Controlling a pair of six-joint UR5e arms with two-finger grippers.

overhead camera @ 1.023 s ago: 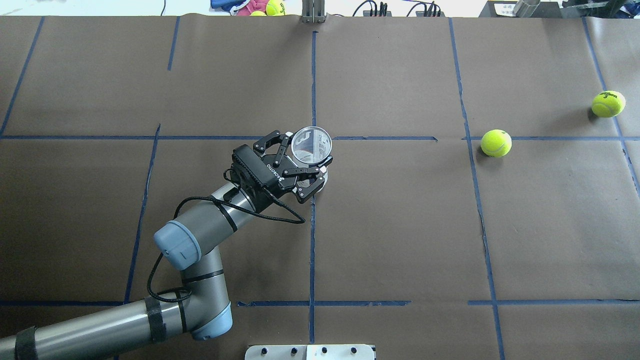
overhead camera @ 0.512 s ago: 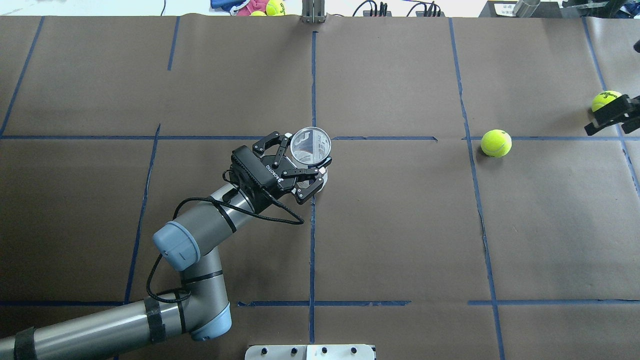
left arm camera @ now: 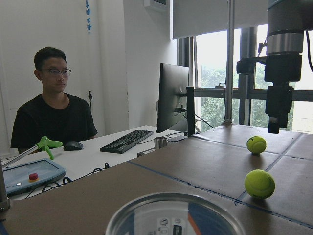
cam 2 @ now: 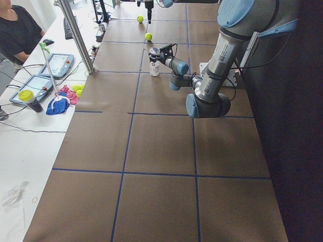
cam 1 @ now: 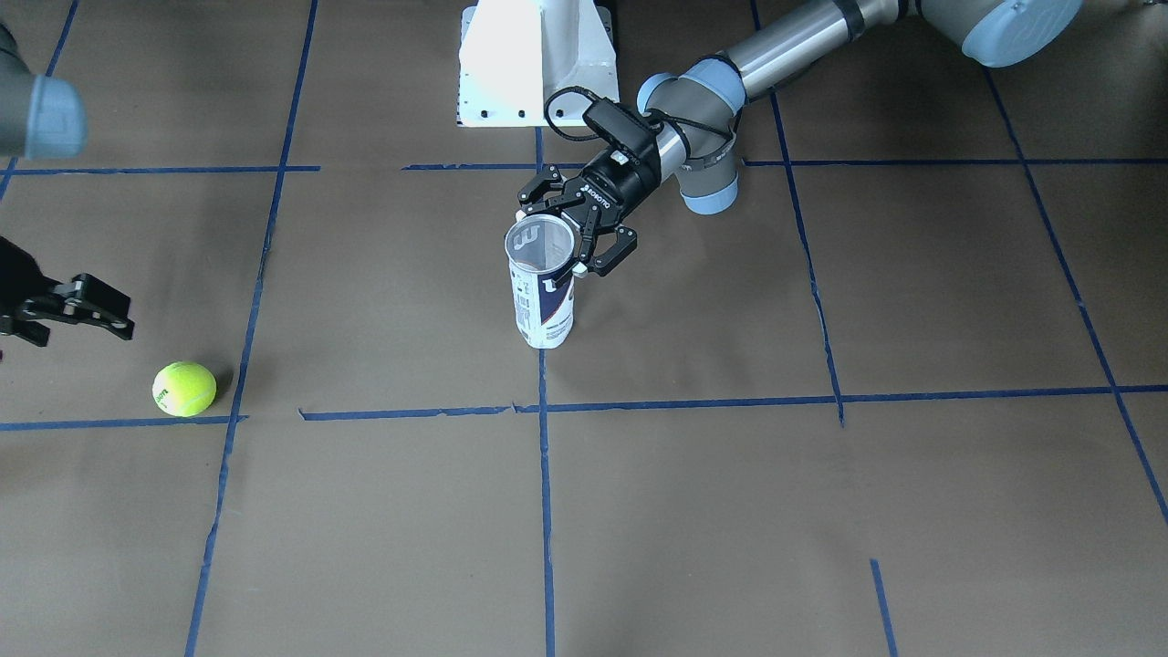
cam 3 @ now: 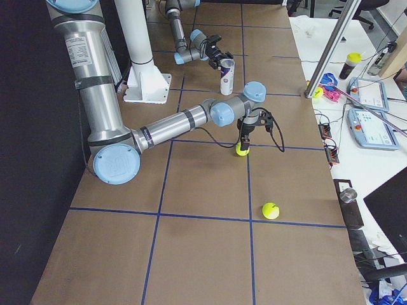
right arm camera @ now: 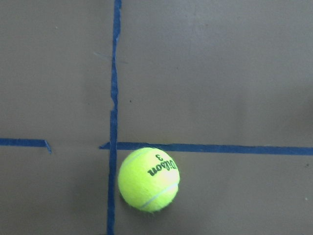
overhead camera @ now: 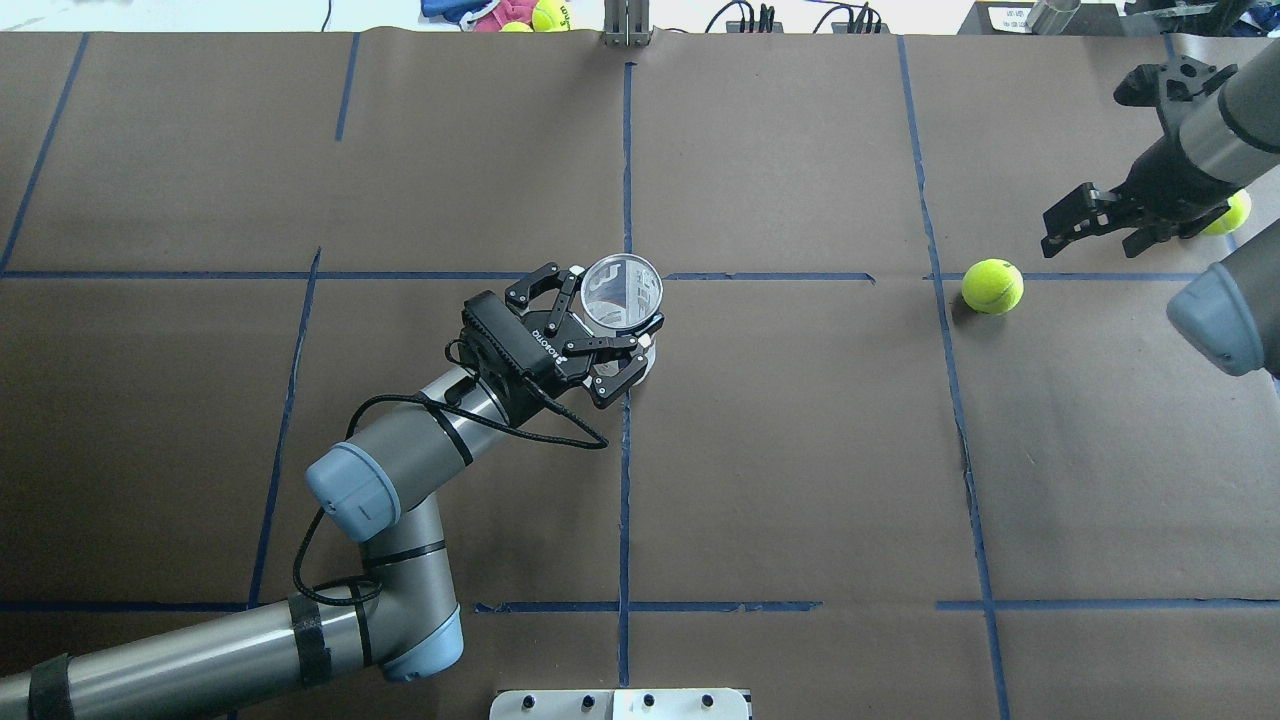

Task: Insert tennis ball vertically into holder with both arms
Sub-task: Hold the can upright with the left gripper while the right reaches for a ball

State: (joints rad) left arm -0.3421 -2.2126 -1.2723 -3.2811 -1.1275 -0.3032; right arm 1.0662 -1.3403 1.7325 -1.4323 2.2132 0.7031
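Note:
The holder (overhead camera: 623, 292) is a clear can standing upright at the table's middle, open end up; its white and navy label shows in the front view (cam 1: 542, 306). My left gripper (overhead camera: 598, 328) is shut on the holder just below its rim, and the rim (left arm camera: 176, 215) fills the bottom of the left wrist view. The tennis ball (overhead camera: 992, 286) lies on the table to the right, beside a tape crossing, also in the right wrist view (right arm camera: 148, 179). My right gripper (overhead camera: 1092, 228) is open and empty, above the table just beyond the ball.
A second ball (overhead camera: 1238, 212) lies further right, partly hidden behind my right arm. The white pedestal (cam 1: 538, 64) stands at the near edge. An operator (left arm camera: 54, 112) sits at a desk past the far edge, where a metal post (overhead camera: 627, 25) stands.
My right arm has come in from the right edge and moved left, from over the far ball towards the nearer one. The left arm and the holder have not moved.

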